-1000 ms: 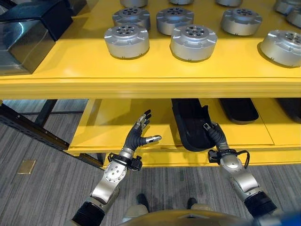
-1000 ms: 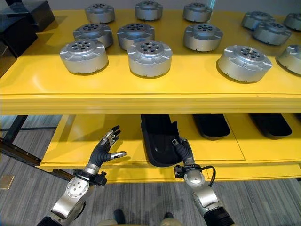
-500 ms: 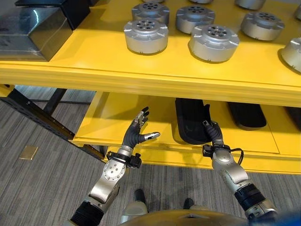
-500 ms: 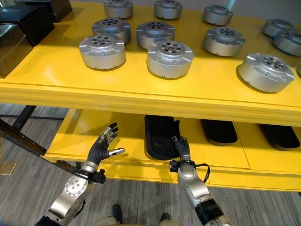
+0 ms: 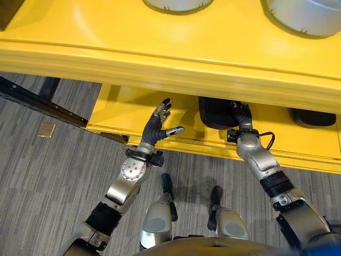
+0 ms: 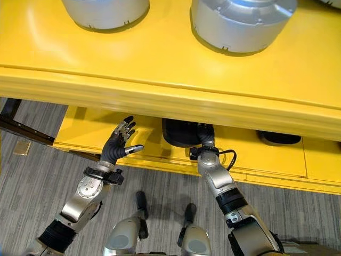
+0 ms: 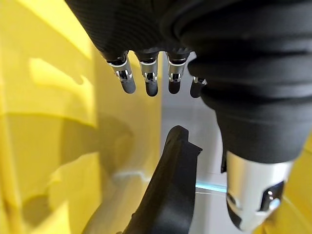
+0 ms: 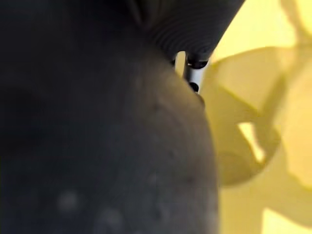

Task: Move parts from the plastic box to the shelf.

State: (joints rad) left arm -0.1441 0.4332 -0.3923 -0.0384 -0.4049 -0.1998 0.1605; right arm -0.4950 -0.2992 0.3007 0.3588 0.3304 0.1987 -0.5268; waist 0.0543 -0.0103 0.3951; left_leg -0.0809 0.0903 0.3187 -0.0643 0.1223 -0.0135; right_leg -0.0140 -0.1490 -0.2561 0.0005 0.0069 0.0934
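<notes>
The yellow shelf unit has an upper shelf (image 6: pixel 160 58) and a lower shelf (image 5: pixel 133 114). The upper shelf carries silver round machined parts; one part (image 6: pixel 242 21) and a second part (image 6: pixel 105 12) stand near its front edge, well apart from each other.

A black plastic tray (image 6: pixel 181 133) is at the right robot hand, just above the lower shelf, its near end close to the shelf's front lip. Its far end is hidden under the upper shelf. A second black tray (image 6: pixel 277 138) lies on the lower shelf to the robot's right, apart from the first.

Left robot hand (image 5: pixel 157 125): held above the front edge of the lower shelf, to the left of the black plastic tray and not touching it. Fingers (image 7: pixel 148 80) are straight and spread, thumb extended to the side. The hand holds nothing. In the left wrist view, the raised corner of the tray (image 7: pixel 170 185) shows beyond the fingers.

Right robot hand (image 6: pixel 205 133): positioned at the near right corner of the black plastic tray, in contact with or directly against its rim. Its fingers are hidden by the tray and the upper shelf, and in the right wrist view by the hand's dark cover; whether they are closed on the tray cannot be determined.
</notes>
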